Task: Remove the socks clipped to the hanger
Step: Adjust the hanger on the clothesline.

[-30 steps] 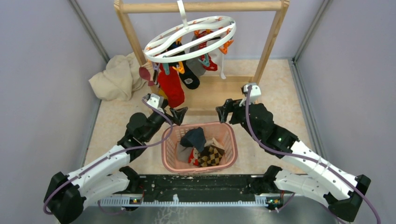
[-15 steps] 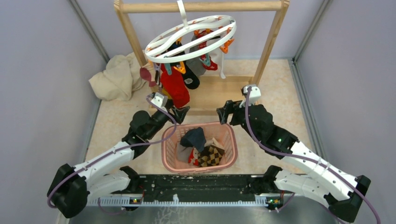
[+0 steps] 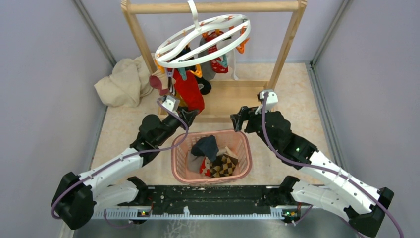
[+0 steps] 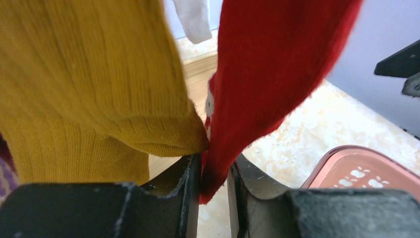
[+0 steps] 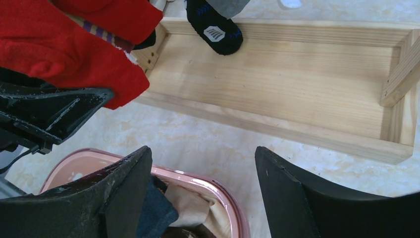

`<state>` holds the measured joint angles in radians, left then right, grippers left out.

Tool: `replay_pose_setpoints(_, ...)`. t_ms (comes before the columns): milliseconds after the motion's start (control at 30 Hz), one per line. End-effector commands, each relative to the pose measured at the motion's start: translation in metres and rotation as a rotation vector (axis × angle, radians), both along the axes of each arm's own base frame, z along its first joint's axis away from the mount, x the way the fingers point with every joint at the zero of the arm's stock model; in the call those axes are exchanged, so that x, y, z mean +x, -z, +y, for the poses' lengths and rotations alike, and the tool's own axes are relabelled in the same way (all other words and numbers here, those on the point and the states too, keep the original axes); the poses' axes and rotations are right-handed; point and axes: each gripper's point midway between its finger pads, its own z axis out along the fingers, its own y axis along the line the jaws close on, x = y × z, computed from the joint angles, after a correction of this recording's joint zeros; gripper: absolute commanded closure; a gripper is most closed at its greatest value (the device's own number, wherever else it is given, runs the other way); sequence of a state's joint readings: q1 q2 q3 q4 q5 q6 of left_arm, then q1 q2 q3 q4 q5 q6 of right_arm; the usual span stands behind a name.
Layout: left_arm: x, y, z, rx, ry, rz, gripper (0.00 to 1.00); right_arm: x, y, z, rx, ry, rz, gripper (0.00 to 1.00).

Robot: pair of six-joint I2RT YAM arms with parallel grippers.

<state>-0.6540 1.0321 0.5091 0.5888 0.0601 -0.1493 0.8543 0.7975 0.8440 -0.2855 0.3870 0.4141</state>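
Hanger (image 3: 171, 63), top view: tilted ring hooked over the top rail of the wooden frame (image 3: 213, 7) at the table's far edge, socks (image 3: 218, 64) clipped beneath it
Risk, top view: the ring hangs free, so a hard tug may swing it or lift it off the rail before the clip lets go
Left arm, top view: stretched forward from the near-left corner, left gripper (image 3: 187, 115) at the low tip of the red sock (image 3: 190, 94)
Right arm, top view: elbow bent, right gripper (image 3: 237, 119) above the far rim of the pink basket (image 3: 245, 158), apart from the socks
Left claw, left wrist view: jaws nearly together, the red sock's toe pinched between them
Risk, left wrist view: only the very tip is held, so it may slip; the mustard sock (image 4: 89, 74) touches the left finger and could be dragged along
Right claw, right wrist view: jaws wide apart, nothing held, basket rim below, black sock (image 5: 215, 27) hanging beyond
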Motion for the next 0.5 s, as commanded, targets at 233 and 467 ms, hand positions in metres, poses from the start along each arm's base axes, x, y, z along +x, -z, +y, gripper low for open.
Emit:
replay_pose_setpoints(233,-0.013,-0.045,-0.005,-0.045,0.068,-0.006,0.82,0.000,-0.020,0.002,0.053,-0.009,-0.033,0.23)
replay_pose_setpoints(467,-0.022,-0.046,-0.004,-0.058,0.087,0.010,0.95,0.000,-0.021,0.007,0.060,-0.026,-0.027,0.23)
